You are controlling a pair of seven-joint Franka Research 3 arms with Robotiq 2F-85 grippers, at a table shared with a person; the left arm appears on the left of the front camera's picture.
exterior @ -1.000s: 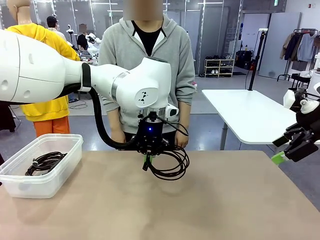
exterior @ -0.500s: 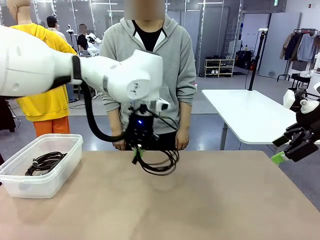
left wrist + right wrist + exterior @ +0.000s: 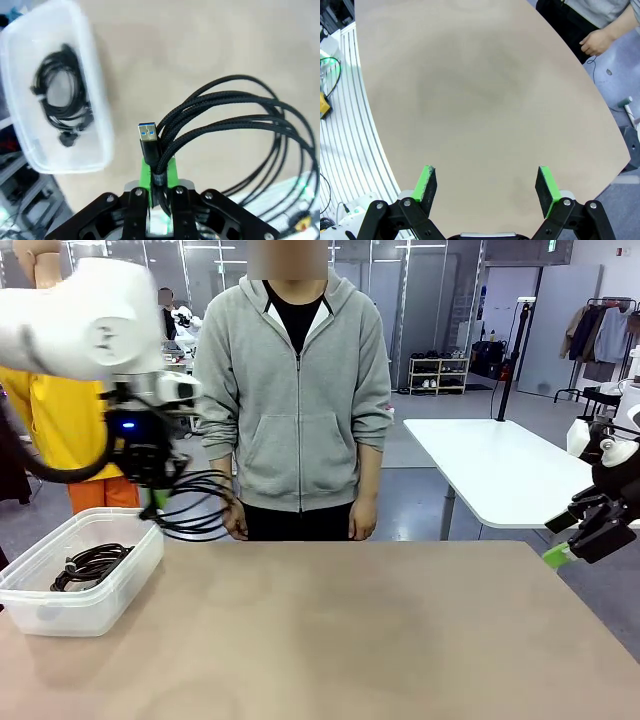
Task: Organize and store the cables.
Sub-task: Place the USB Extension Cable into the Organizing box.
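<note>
Front view first: your left gripper (image 3: 152,498) hangs in the air above the far right corner of the clear plastic bin (image 3: 122,585), which sits on the tan table (image 3: 380,640) at its left side. The gripper is clamped on a coiled black cable (image 3: 196,508), whose loops hang out to the right of the fingers, clear of the table and just in front of the person's hand (image 3: 234,521). A second coiled cable (image 3: 90,565) already lies inside the bin. The person in a grey hoodie stands at the far edge with both arms down. Your right gripper (image 3: 562,552) hovers off the table's right edge, well apart from everything, and from here you cannot tell how its jaws stand. Left wrist view: you see the green pads (image 3: 146,172) pinched tight on the held cable (image 3: 235,115) just below its USB plug (image 3: 148,142), which points straight up between them; the loops fan out to the right over bare tabletop. The bin (image 3: 97,115) lies at upper left with the stored cable (image 3: 62,102) bundled in its middle. Right wrist view: your right gripper (image 3: 487,186) stands wide apart with nothing between its green pads (image 3: 426,182), and it looks down on bare table (image 3: 480,100), with the person's hand (image 3: 597,42) near the far edge at upper right.
</note>
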